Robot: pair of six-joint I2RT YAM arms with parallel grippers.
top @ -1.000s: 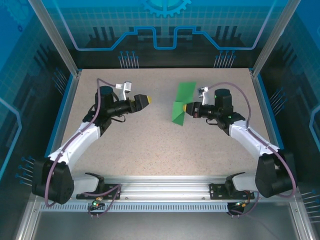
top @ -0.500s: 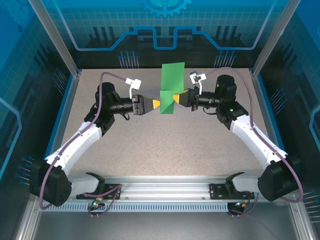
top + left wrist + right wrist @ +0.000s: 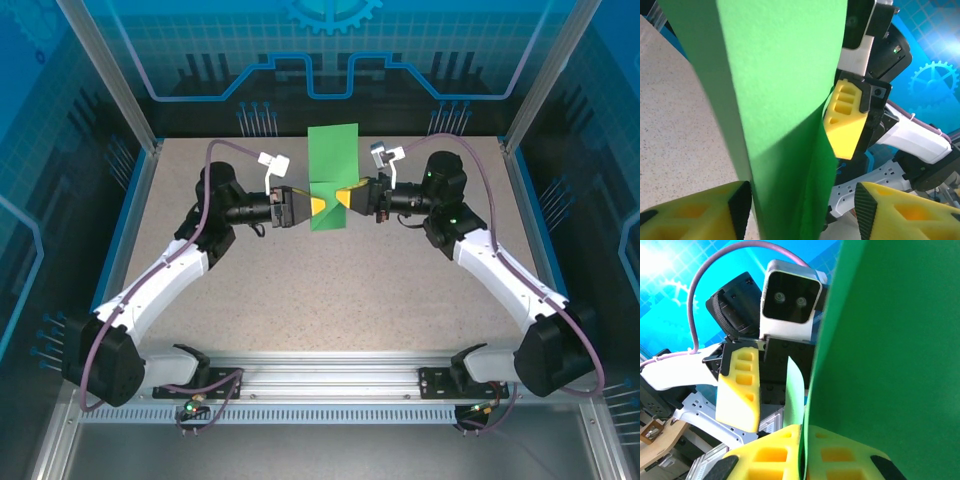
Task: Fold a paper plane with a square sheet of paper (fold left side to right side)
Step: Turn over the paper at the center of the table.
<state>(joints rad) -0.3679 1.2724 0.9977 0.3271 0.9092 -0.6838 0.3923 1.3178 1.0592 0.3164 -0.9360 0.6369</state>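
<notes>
- Square sheet of paper [image 3: 332,160] hangs over the far middle of the tabletop [image 3: 330,300], the broad speckled beige surface. The green sheet looks lifted clear of it.
- Both arms reach inward from left and right and meet at the sheet, nearly nose to nose.
- Seen closer, the sheet stands roughly upright and looks taller than it is wide. A crease or bend runs down it, and in the left wrist view one flap lies in shadow beside the brighter one.
- From the right side, the right gripper [image 3: 345,197] has its jaws pressed together on the lower part of the sheet, pinching the paper. This is the only firm hold on it.
- Opposite it, the left gripper [image 3: 318,205] has its jaws spread on either side of the sheet's lower edge. One yellow pad sits just beside the paper and the other stands apart from it.
- Risk: with one pinch low down, the tall free part may flop or swing, so the left jaws could close off the crease and set a crooked fold.
- Risk: the two grippers are very near each other. Closing or pushing further could knock them together, or crumple or tear the thin paper between them.
- Risk: if the right jaws let go too soon, the sheet would drop.
</notes>
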